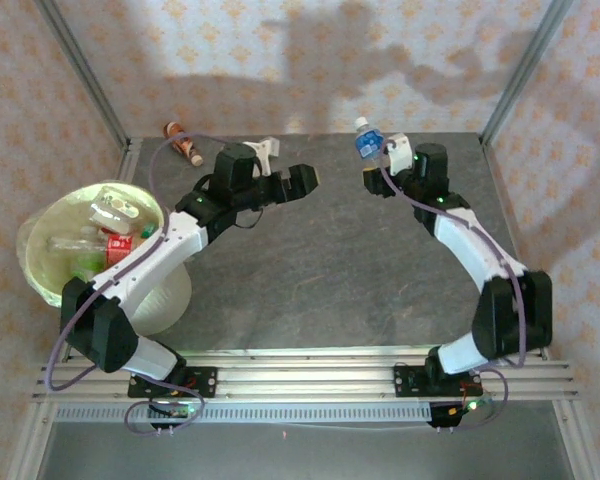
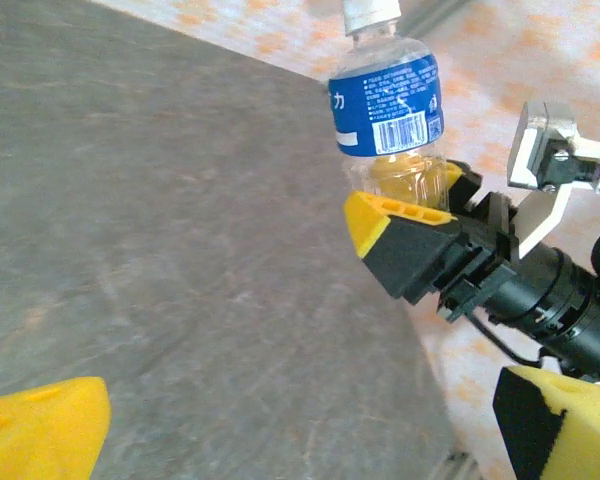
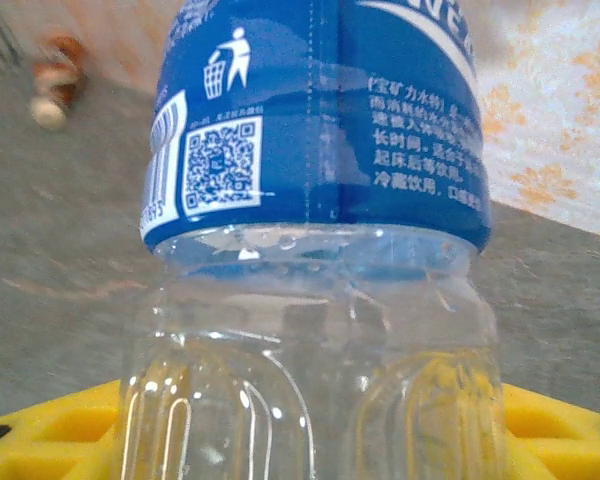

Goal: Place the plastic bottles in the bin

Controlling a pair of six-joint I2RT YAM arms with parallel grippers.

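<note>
Yellow-padded and clenched, the right gripper [image 1: 377,160] is seen grasping a blue-labelled bottle [image 1: 366,142] above the back of the table [image 1: 330,280], just right of centre. The carrying step is therefore judged to be in hand: one bottle is secured and not yet delivered. The bin [image 1: 38,250] is placed at the left edge, well apart from this gripper. The next move is judged to call for the bottle to be brought leftward across the table, either over the rim itself or within reach of the left gripper [image 1: 302,182], which is turned toward it.

In the left wrist view the right gripper's pads [image 2: 395,215] are pressed on the clear ribbed lower body of the bottle, below the label. The bottle is held upright, white cap on top. Its base is lifted off the table. The left gripper is spread wide, its pads [image 2: 40,430] well apart, and nothing is held or touched by it.

Further out, several bottles [image 1: 120,240] are already lying inside the bin, one with a red label. An orange-brown bottle [image 1: 183,143] is seen lying at the far left of the table, yet to be collected.
</note>
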